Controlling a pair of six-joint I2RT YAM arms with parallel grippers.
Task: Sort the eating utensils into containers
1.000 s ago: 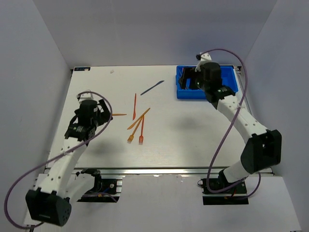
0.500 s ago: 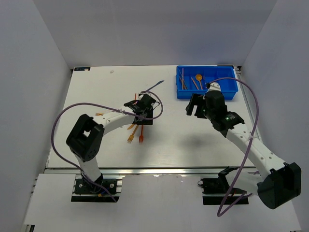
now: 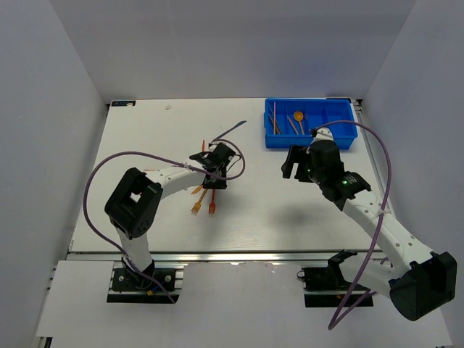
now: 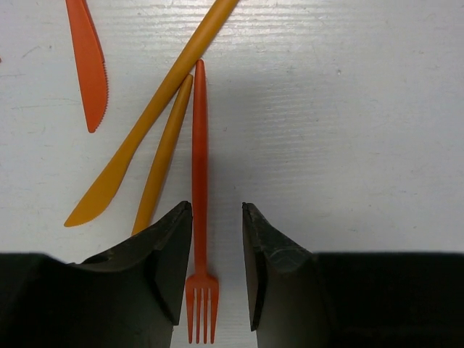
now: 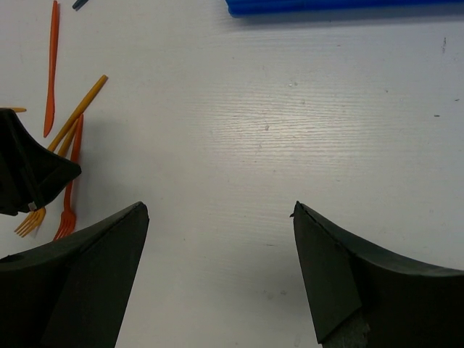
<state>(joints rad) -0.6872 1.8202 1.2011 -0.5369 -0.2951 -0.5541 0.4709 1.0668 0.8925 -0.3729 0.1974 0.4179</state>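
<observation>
My left gripper [image 3: 215, 165] [image 4: 217, 205] is low over the utensil cluster at mid-table. Its jaws straddle the handle of a red-orange fork [image 4: 199, 145] [image 3: 212, 207], which lies flat. The left finger is close against the handle and a gap shows on the right side. Beside it lie an orange knife [image 4: 156, 109], an orange fork handle [image 4: 163, 167] and a red-orange knife [image 4: 87, 65]. The blue tray [image 3: 312, 143] at the back right holds several utensils, among them an orange spoon [image 3: 298, 116]. My right gripper [image 3: 293, 163] [image 5: 219, 206] hangs wide open over bare table, holding nothing.
A dark blue knife [image 3: 239, 125] lies behind the cluster, partly crossed by the left arm's purple cable. A second orange fork [image 3: 196, 208] lies left of the red-orange one. The tray's front edge [image 5: 341, 6] shows at the top of the right wrist view.
The left arm swung from the table's left side onto the cluster and its jaws have narrowed round the fork. The right arm drew back from the tray toward mid-table.
</observation>
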